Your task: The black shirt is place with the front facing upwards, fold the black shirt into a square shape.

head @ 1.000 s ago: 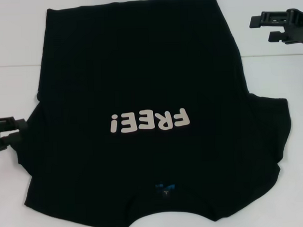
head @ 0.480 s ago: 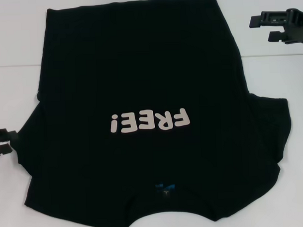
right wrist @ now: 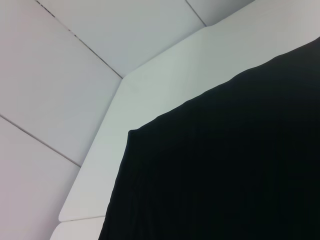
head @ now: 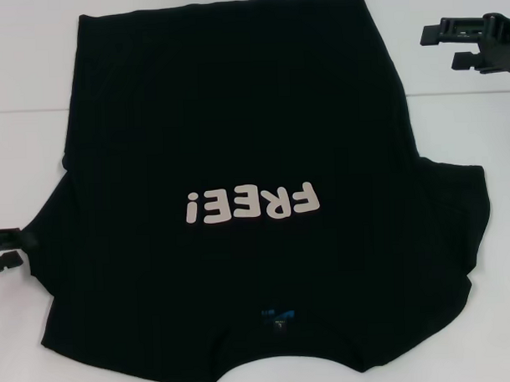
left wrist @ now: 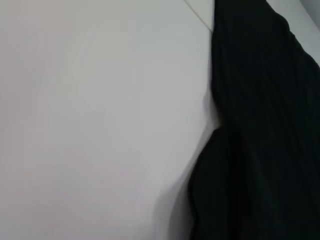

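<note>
On the white table [head: 18, 124] the shirt [head: 236, 116] lies flat and takes most of the surface, front side up, with the "FREE!" print [head: 249, 204] upside down for the head camera. The hem is at the far edge of the table and the neck, with a small blue label [head: 276, 318], is at the near edge. The right sleeve [head: 457, 226] spreads out to the side; the left sleeve looks partly tucked.

I judge the cloth to be light, soft and limp. It will sag and drag on the table when lifted, and a fold will not hold its shape unless it is laid down flat. The best places to take hold seem to be the edges: a sleeve end or shoulder, together with a hem corner on the same side.

The left gripper [head: 4, 250] is low at the edge of the left sleeve, fingers a little apart and holding nothing. The right gripper [head: 451, 48] hovers beside the far right hem corner, well clear of the cloth, fingers apart.
</note>
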Controlling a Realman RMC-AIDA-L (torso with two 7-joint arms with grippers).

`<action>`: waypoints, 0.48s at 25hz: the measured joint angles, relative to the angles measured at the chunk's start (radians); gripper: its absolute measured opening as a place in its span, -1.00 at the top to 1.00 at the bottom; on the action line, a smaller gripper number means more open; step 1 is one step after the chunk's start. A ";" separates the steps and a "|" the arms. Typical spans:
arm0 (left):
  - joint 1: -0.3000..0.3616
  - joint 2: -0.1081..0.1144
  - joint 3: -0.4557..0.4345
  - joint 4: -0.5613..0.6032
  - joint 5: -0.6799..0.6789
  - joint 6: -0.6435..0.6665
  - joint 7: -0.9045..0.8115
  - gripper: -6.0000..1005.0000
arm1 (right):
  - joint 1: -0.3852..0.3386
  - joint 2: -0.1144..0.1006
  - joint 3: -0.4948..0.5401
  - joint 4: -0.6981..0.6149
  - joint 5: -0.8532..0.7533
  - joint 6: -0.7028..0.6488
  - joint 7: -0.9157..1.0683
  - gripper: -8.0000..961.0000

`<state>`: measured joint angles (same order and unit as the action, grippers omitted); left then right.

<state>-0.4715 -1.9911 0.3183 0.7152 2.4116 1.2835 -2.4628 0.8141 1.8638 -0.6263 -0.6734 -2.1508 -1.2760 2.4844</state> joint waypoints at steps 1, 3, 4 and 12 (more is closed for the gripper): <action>-0.001 0.000 0.007 -0.002 0.000 -0.007 0.000 0.12 | -0.001 0.000 0.000 0.000 0.000 0.000 0.002 -0.96; -0.003 0.000 0.013 -0.007 0.000 -0.015 0.000 0.12 | -0.002 0.000 0.001 0.000 0.000 0.000 0.005 -0.96; -0.005 0.000 0.016 -0.011 0.000 -0.021 0.000 0.12 | -0.003 -0.001 0.001 0.000 0.001 0.000 0.005 -0.96; -0.027 0.001 0.052 -0.035 0.006 -0.039 -0.007 0.18 | -0.007 -0.002 0.004 0.000 0.003 0.001 0.005 -0.96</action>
<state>-0.4988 -1.9897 0.3700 0.6797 2.4176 1.2443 -2.4694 0.8070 1.8621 -0.6225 -0.6734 -2.1481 -1.2751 2.4897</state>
